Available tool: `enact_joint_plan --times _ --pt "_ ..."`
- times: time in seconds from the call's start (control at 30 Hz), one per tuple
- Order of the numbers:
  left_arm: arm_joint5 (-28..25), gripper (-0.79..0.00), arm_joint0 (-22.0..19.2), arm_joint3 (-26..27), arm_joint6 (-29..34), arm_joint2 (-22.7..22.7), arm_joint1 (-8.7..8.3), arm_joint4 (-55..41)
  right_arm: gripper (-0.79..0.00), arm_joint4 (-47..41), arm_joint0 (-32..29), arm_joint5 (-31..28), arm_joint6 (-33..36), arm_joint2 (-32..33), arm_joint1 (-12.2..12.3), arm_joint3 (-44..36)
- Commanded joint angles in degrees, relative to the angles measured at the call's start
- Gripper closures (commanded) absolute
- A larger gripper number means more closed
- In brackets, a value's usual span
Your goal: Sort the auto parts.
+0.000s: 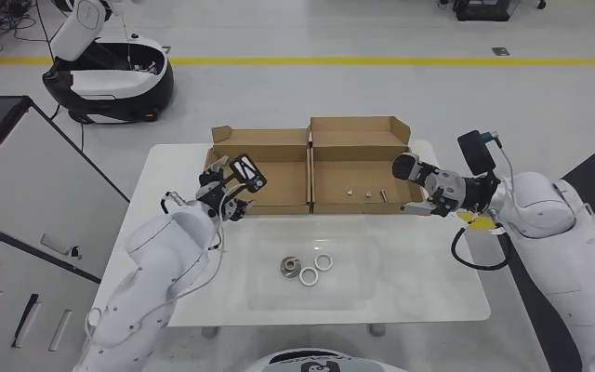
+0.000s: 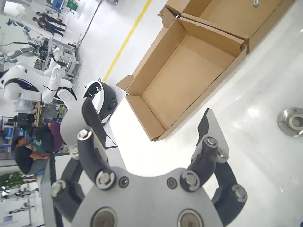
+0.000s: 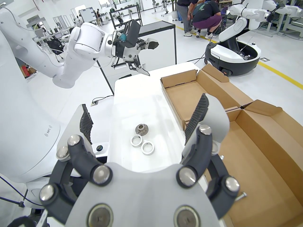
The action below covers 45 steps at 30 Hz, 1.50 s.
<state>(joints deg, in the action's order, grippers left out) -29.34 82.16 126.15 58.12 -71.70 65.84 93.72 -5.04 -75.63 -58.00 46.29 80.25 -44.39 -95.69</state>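
Observation:
A metal flange [image 1: 290,268] and two white rings [image 1: 308,276] [image 1: 323,262] lie together on the white table [image 1: 418,279], toward its front middle. At the back stand two open cardboard boxes side by side. The left box [image 1: 274,181] is empty; the right box [image 1: 358,172] holds three small bolts [image 1: 368,194]. My left gripper [image 1: 223,191] hovers open and empty at the left box's front-left corner. My right gripper [image 1: 405,189] is open and empty at the right box's right end. In the right wrist view the flange [image 3: 142,129] and rings [image 3: 136,141] lie beyond the fingers, with a bolt [image 3: 240,196] close by in the box.
The left wrist view has the empty box [image 2: 187,72] ahead and the flange [image 2: 292,122] off to one side. Another robot's base [image 1: 112,79] stands on the floor behind the table's left corner. A black-framed stand [image 1: 37,186] is beside the table's left edge.

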Motion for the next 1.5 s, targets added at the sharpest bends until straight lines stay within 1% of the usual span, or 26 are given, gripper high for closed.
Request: enact_joint_plan --times 0.0,0.03,0.1,0.17,0.23,0.33,0.43,0.63,0.73,0.93,1.03,1.13,1.27,1.47 --pt "-3.1 -0.785 -2.6 -0.2 2.5 2.5 0.16 -0.5 -0.785 0.0 0.0 0.0 0.0 0.0 0.0 0.0" --pt "-4.5 -0.785 -3.6 -0.6 3.1 3.8 0.28 -1.3 -0.785 0.0 0.0 0.0 0.0 0.0 0.0 0.0" --pt "-5.2 -0.785 -5.5 -1.9 4.4 5.5 0.67 -6.0 -0.785 0.0 0.0 0.0 0.0 0.0 0.0 0.0" --pt "-7.7 -0.785 -8.1 -2.5 7.0 7.5 0.92 -8.8 -0.785 0.0 0.0 0.0 0.0 0.0 0.0 0.0" --pt "-8.2 -0.785 -10.3 -3.6 8.6 9.5 1.21 -12.3 -0.785 0.0 0.0 0.0 0.0 0.0 0.0 0.0" --pt "-7.7 -0.785 -13.2 -6.3 9.1 12.7 1.1 -15.4 -0.785 0.0 0.0 0.0 0.0 0.0 0.0 0.0" --pt "-6.1 -0.785 -16.2 -9.2 10.8 16.1 0.73 -19.6 -0.785 0.0 0.0 0.0 0.0 0.0 0.0 0.0" --pt "-2.8 -0.785 -23.6 -13.0 14.0 26.1 -0.78 -27.6 -0.785 0.0 0.0 0.0 0.0 0.0 0.0 0.0" --pt "-0.6 -0.785 -27.5 -13.5 16.2 30.5 -1.74 -31.9 -0.785 0.0 0.0 0.0 0.0 0.0 0.0 0.0" --pt "4.4 -0.785 -33.3 -13.9 21.2 36.7 -3.41 -41.3 -0.785 0.0 0.0 0.0 0.0 0.0 0.0 0.0" --pt "6.0 -0.785 -35.4 -14.6 22.8 39.1 -3.77 -44.9 -0.785 0.0 0.0 0.0 0.0 0.0 0.0 0.0" --pt "6.6 -0.785 -37.2 -15.6 23.4 41.3 -3.75 -46.5 -0.785 0.0 0.0 0.0 0.0 0.0 0.0 0.0" --pt "5.6 -0.785 -38.4 -17.6 22.1 43.4 -3.1 -46.4 -0.785 0.0 0.0 0.0 0.0 0.0 0.0 0.0" --pt "6.2 -0.785 -38.2 -21.0 18.9 46.0 -1.74 -44.4 -0.785 0.0 0.0 0.0 0.0 0.0 0.0 0.0"
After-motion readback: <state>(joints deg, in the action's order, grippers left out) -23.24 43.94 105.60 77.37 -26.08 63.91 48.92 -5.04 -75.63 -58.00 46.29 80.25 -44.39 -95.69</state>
